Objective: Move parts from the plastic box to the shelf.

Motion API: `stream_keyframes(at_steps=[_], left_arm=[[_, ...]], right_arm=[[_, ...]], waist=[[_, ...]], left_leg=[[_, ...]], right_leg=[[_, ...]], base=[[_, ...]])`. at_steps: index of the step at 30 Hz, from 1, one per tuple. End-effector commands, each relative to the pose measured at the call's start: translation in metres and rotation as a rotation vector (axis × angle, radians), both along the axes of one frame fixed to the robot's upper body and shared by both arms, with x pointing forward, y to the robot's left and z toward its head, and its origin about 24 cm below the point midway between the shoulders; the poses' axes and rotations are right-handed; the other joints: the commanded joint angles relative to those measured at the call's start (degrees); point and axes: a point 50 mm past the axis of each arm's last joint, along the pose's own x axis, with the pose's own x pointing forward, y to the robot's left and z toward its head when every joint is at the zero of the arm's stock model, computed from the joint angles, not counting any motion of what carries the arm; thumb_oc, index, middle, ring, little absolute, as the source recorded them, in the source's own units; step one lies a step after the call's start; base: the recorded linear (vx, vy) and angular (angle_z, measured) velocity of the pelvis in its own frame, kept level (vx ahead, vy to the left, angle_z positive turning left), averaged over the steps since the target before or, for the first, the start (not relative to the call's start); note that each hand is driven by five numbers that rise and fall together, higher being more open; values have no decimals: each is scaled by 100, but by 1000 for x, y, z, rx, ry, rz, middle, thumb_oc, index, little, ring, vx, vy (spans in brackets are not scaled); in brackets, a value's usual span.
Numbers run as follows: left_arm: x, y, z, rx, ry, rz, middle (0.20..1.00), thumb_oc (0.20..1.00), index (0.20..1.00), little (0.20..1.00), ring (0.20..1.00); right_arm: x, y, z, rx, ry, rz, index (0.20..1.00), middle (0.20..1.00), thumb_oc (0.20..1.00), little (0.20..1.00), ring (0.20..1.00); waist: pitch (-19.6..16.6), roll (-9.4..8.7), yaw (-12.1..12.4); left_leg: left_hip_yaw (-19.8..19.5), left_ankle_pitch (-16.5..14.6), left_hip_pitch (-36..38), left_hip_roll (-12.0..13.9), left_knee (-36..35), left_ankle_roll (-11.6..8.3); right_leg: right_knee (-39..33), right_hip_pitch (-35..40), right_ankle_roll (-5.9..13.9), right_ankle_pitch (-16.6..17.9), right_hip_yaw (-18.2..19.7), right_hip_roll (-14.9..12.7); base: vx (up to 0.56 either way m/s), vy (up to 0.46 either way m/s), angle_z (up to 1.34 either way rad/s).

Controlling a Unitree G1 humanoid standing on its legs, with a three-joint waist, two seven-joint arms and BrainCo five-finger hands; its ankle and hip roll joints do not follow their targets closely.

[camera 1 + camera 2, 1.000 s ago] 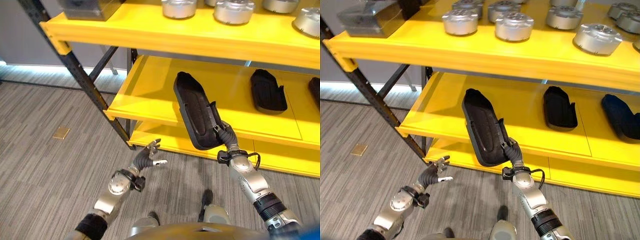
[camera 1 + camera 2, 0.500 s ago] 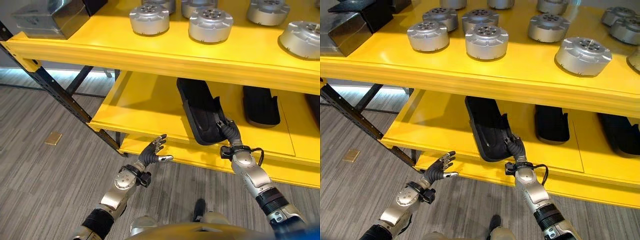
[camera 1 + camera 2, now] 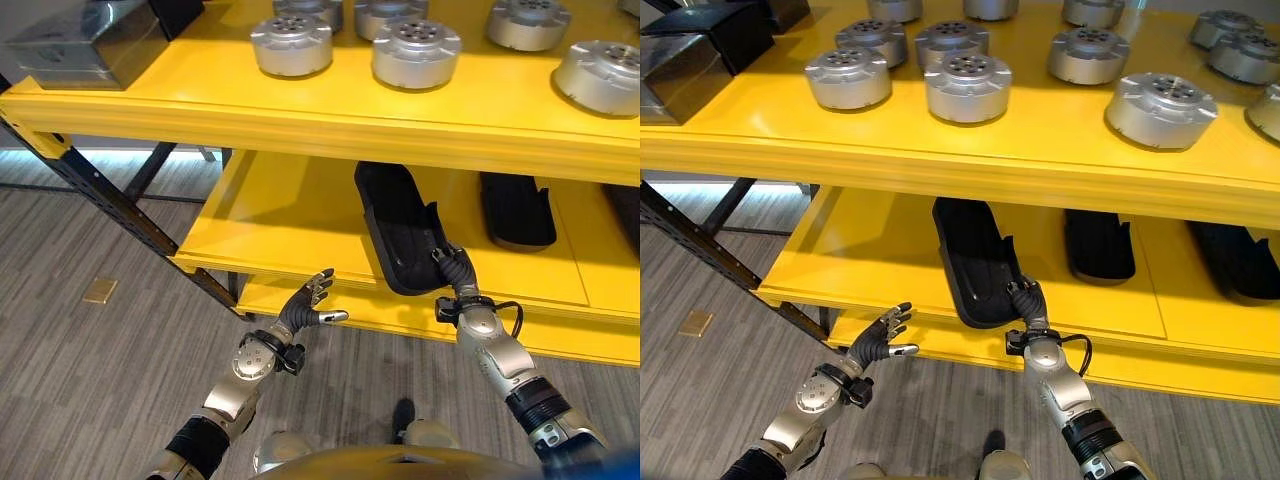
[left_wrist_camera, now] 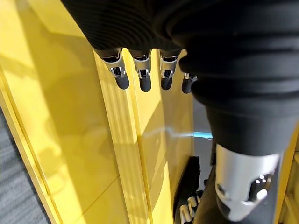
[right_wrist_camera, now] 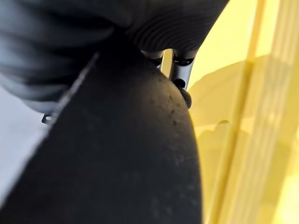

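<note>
right hand [image 3: 457, 272]: at the front edge of the yellow shelf's [image 3: 300, 215] middle level, fingers clamped on the near end of a long black part [image 3: 398, 225]
black part: held lengthwise just above the middle level, far end under the top level, near end at the front edge
right wrist view: black part [image 5: 117, 158] close against the palm, fingers [image 5: 182, 74] wrapped past its rim
left hand [image 3: 303, 308]: held in the air just in front of the shelf's front edge, left of the black part, fingers apart and relaxed, holding nothing
left wrist view: fingers [image 4: 140, 77] straight, yellow shelf surface beyond them
middle level, other items: second black part [image 3: 516, 208] right of the held one, well apart; a third one partly visible at the right edge [image 3: 1240, 262]
top level: round silver metal parts [image 3: 967, 85] in rows; dark metal block [image 3: 80, 42] at the left end
floor [image 3: 90, 360]: grey striped carpet, small tan square [image 3: 100, 291] on it left of the shelf
</note>
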Motion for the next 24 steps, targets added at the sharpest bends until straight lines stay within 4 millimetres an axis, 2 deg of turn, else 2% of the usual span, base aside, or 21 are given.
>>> stream_keyframes(at_steps=[1,4,10,16,24], left_arm=[[2,0,16,-35,-100,-37,1000,1000,1000,1000,1000],[-1,-1,15,-21,-96,-66,1000,1000,1000,1000,1000],[-4,3,15,-7,-90,-59,1000,1000,1000,1000,1000],[-6,7,14,-8,-81,-50,1000,1000,1000,1000,1000],[-5,6,15,-9,-50,-85,1000,1000,1000,1000,1000]], right_arm=[[14,10,28,94,-126,-16,200,200,200,200,200],[7,6,14,117,-87,-60,200,200,200,200,200],[3,0,7,110,-77,-93,200,200,200,200,200],[3,-5,10,125,-98,-137,200,200,200,200,200],[22,-28,26,104,-127,-254,200,200,200,200,200]], waist=[[-78,13,96],[-61,3,124],[-67,3,220],[-56,-24,271],[-28,-41,380]], left_leg=[[56,388,-8,264,-195,-100],[-119,143,30,-14,-211,51],[-410,68,148,-342,-435,192],[-483,49,189,-441,-533,249],[-549,-25,166,-517,-501,322]], right_leg=[[443,244,173,-442,-252,-190],[440,269,228,-354,-94,-192],[296,280,384,-184,163,-212],[251,255,465,-133,233,-250],[267,256,502,-133,272,-286]], base=[[56,230,9],[81,174,11],[69,112,-3],[25,28,-7],[2,1,0]])
